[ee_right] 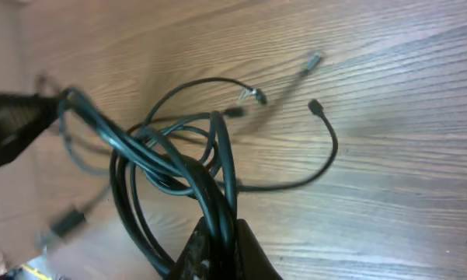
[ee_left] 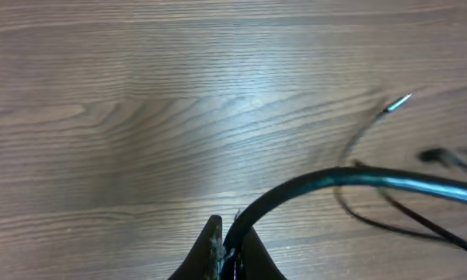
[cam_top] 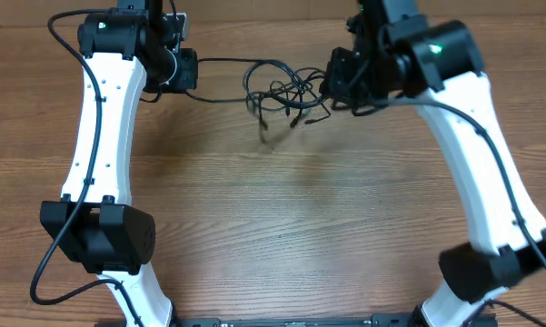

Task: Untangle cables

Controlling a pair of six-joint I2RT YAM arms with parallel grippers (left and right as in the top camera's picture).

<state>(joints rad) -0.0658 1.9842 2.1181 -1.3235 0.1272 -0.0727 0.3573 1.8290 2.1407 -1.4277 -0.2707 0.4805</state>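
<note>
Clamping cables [cam_top: 277, 91], left gripper [ee_left: 224, 250] one strand, right gripper [ee_right: 217, 245] several strands

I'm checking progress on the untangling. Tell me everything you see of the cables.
The cables are thin, black, glossy cords with small plug ends, tangled into loose loops. The bundle hangs, seemingly off the wooden table, plugs dangling, between the left gripper, shut on one strand, and the right gripper, shut on several bunched strands.
</note>
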